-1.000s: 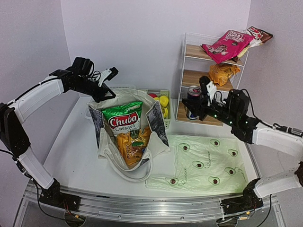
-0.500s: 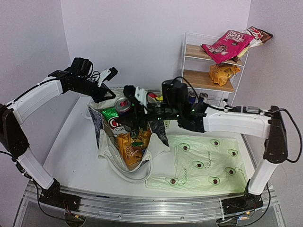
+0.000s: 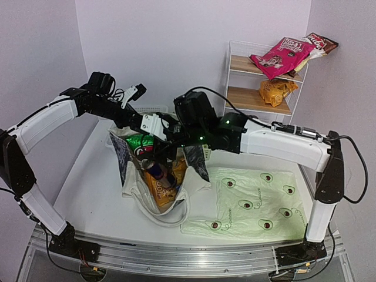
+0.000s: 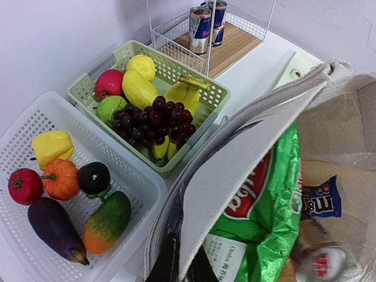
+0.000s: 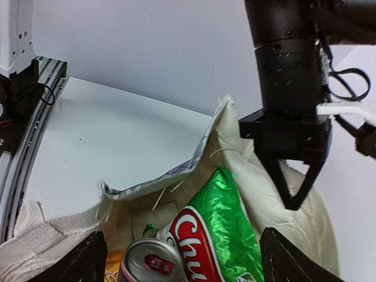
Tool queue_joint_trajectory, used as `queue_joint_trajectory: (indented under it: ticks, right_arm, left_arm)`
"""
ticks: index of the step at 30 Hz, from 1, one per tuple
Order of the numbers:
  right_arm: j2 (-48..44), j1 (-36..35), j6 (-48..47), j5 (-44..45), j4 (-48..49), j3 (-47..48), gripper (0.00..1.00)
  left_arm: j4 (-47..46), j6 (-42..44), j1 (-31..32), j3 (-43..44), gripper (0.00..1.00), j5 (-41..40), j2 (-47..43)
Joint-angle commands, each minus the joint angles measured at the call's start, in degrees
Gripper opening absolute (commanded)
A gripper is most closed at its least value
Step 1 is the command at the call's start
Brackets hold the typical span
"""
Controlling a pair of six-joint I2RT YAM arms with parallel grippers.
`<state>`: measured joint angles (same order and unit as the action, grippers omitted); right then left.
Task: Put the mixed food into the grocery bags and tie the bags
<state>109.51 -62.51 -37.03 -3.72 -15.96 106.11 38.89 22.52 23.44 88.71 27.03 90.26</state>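
White table [image 3: 88, 176]; blurred drink can [image 5: 151, 262] half-hidden inside canvas tote [image 3: 130, 183].

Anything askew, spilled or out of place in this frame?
Nothing is spilled. The drink can sits tilted, not upright, against the green Chuba packet inside the canvas tote, below the open right claw. The left claw is shut on the tote's rim. On top of the wire rack, a pink snack packet overhangs the edge.
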Motion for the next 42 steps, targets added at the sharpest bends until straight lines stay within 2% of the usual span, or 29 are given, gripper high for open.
queue_joint_trajectory:
  ticks: [1,3,6,11,14,18,24,30,33,34,35,36,38,39,42]
  right_arm:
    - [-1.0,-1.4,4.2,2.1,-16.2,9.0,0.88]
    - [-2.2,-2.2,8.1,1.9,-19.7,11.0,0.88]
    - [-7.6,-2.3,19.6,2.7,-20.9,7.8,0.88]
    - [-18.5,-2.3,42.6,19.4,-22.5,-3.5,0.88]
    - [-19.3,-2.4,52.4,20.3,-22.9,-7.8,0.89]
    - [-16.2,-3.6,58.3,18.8,-24.8,-6.8,0.9]
    - [-11.1,-5.5,65.0,22.3,-28.4,-2.4,0.91]
    - [-5.8,-8.0,68.3,28.5,-42.8,2.9,0.92]
    - [-3.2,-8.0,68.1,26.6,-43.4,2.5,0.91]
    - [-1.9,-7.9,66.7,26.1,-43.5,3.2,0.85]
    - [-0.8,-7.9,65.0,25.7,-43.5,4.0,0.73]
    - [-0.3,-7.9,63.9,25.4,-43.5,4.9,0.51]
    - [-0.4,-7.9,61.9,24.5,-43.5,5.8,0.16]
    - [-0.9,-7.9,61.2,23.7,-43.5,5.8,0.03]
    - [-2.9,-7.9,59.0,18.4,-43.4,6.4,0.0]
  left_arm:
    - [-0.4,0.5,-0.3,1.1,0.0,-0.4,-1.2]
    - [-0.4,0.6,-0.3,1.6,0.0,-0.8,-0.8]
    - [-0.1,0.6,-0.3,2.1,0.0,-1.8,-0.7]
    - [-0.4,1.2,-0.3,1.2,0.0,-2.8,-1.3]
    - [-0.5,1.4,-0.3,1.3,0.0,-3.1,-0.7]
    - [-1.0,2.1,-0.2,1.1,0.0,-3.8,-0.3]
    - [-0.9,2.3,-0.3,1.5,0.0,-3.4,0.1]
    - [-0.3,2.7,-0.3,1.1,0.0,-3.5,-0.5]
    - [0.9,2.9,-0.3,1.2,0.0,-4.4,-1.2]
    - [1.9,3.0,-0.2,1.6,0.0,-5.0,-1.4]
    - [4.0,2.9,-0.3,2.6,0.0,-6.1,-1.7]
    - [6.0,2.9,-0.3,3.5,0.0,-7.0,-2.0]
    - [12.5,3.7,-0.3,6.3,0.0,-8.7,-3.1]
    - [15.9,4.8,-0.3,7.3,0.0,-8.9,-4.2]
    - [24.2,7.3,-0.3,9.7,0.0,-9.7,-8.0]
